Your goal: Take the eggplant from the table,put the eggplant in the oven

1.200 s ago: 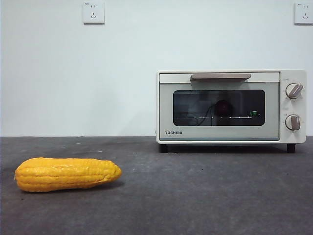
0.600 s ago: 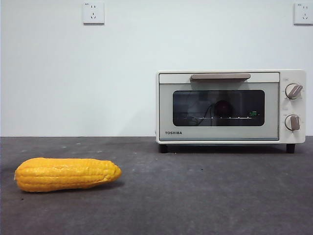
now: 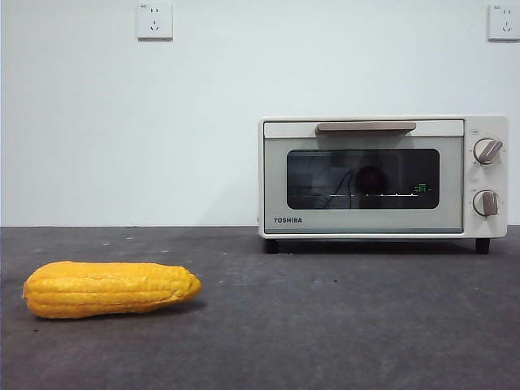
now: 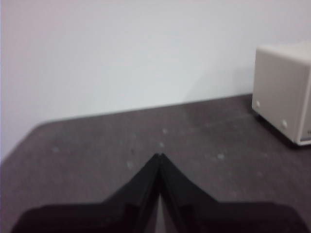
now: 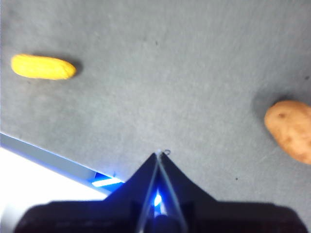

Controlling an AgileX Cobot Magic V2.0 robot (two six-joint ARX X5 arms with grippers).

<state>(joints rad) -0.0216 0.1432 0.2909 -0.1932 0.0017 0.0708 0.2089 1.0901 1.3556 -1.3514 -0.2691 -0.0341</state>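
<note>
While the cream-white Toshiba toaster oven (image 3: 383, 176) stands door-closed on the dark grey matte table (image 3: 341, 325), no eggplant is visible. Both the left gripper (image 4: 159, 156) and right gripper (image 5: 158, 154) are clenched and empty. Judged step: locating; next, find the eggplant.

The flat dark grey table (image 3: 325, 325) has a matt, lightly speckled surface. The cream-white toaster oven (image 3: 383, 176) has a smooth satin casing and a dark glossy glass door. The yellow corn cob (image 3: 111, 288) shows a bumpy, slightly shiny plastic-looking skin; the brown potato (image 5: 290, 129) looks matt and mottled.
</note>
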